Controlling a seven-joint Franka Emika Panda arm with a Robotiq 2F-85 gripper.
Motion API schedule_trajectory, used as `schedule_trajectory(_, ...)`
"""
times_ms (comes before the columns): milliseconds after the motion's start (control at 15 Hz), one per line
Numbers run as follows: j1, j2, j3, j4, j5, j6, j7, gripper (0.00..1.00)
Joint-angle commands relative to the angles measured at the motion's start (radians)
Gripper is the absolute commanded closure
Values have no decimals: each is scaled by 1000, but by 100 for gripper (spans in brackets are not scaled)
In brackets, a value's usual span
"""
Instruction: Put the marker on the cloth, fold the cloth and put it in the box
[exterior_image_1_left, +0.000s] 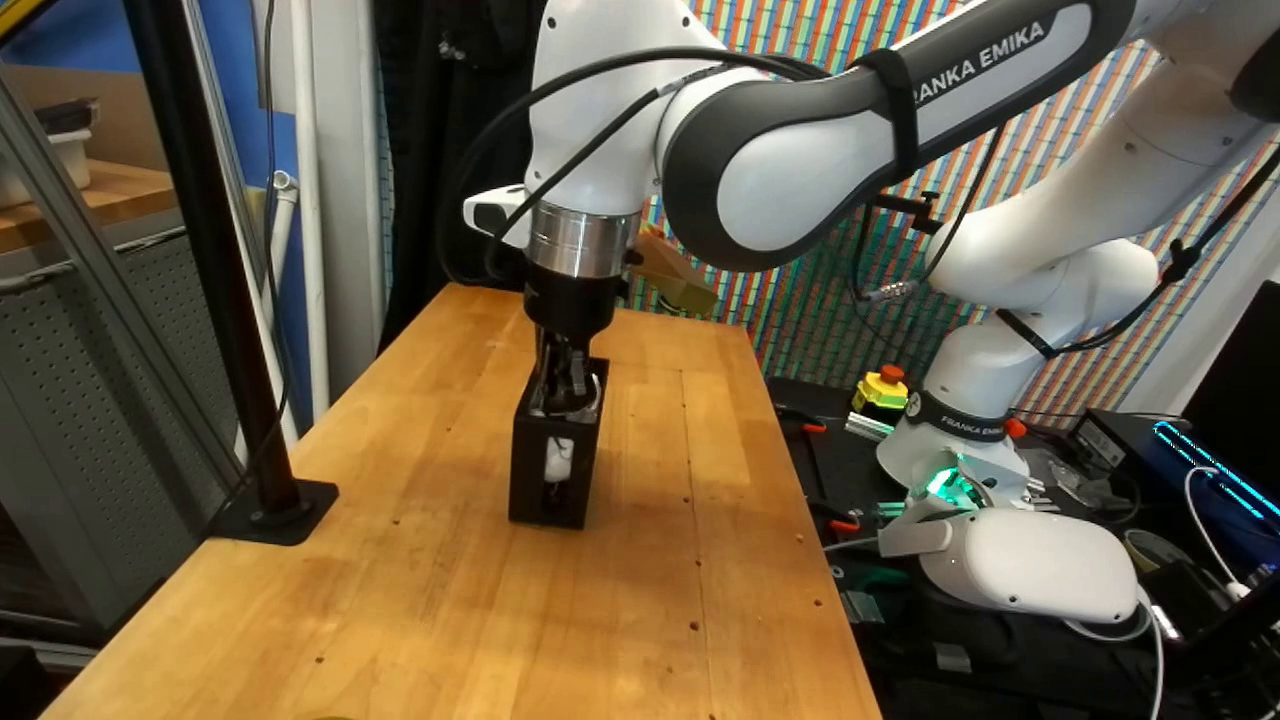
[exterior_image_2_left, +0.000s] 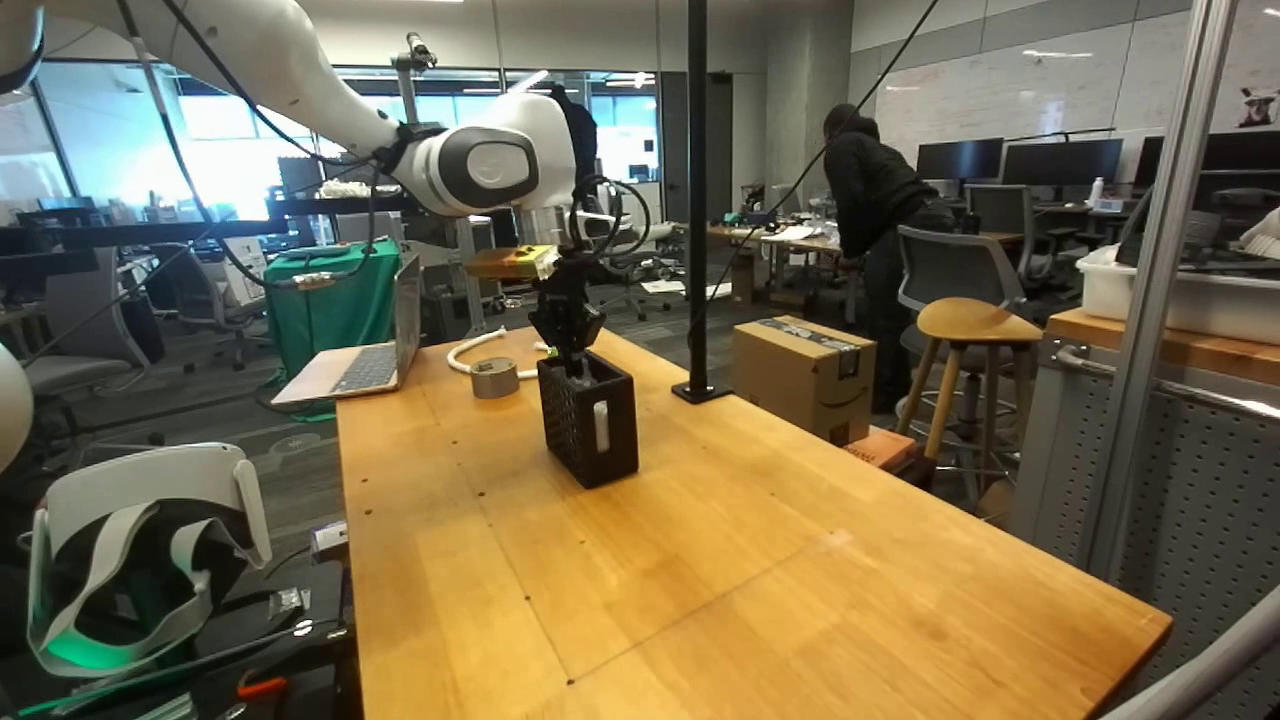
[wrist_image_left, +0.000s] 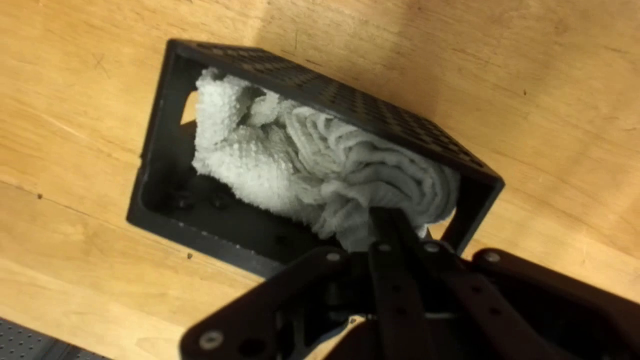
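Wrist view: gripper (wrist_image_left: 391, 215) is clenched, fingers tight together, at lwr R of frame; tips sit over the lwr R part of the cloth (wrist_image_left: 260, 165), contact hard to tell. Cloth is bunched in folds inside the box (wrist_image_left: 365, 107), packed along its upr wall from upr L to R; dark box floor shows along the lwr L side, next to the cloth. Box runs slantwise thru mid frame, its lwr R part hidden behind the gripper. In both exterior views the gripper points down into the box mouth, & white shows thru the slot in the narrow end wall. In an exterior view the box stands upright approx mid frame on the table (exterior_image_1_left: 450, 620), bare wood L & R of it plus a wide stretch toward bottom of frame; table's R edge is well apart from the box, black post (exterior_image_1_left: 214, 240) stands at the L edge. In an exterior view a tape roll (exterior_image_2_left: 495, 378) sits near the box, to its L; laptop (exterior_image_2_left: 365, 370) is at the table's upr L edge.
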Motion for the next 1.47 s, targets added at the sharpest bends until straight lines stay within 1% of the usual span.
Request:
schedule_trajectory(0,103,32,-92,-25,-42,58,43,94)
schedule_trajectory(333,195,31,-192,-46,-108,94,94,94)
schedule_trajectory(667,237,26,-262,-85,-190,109,155,94)
schedule_trajectory(867,241,37,-263,-117,-209,112,174,94)
schedule_trajectory(1400,279,50,-201,-194,-192,121,175,94)
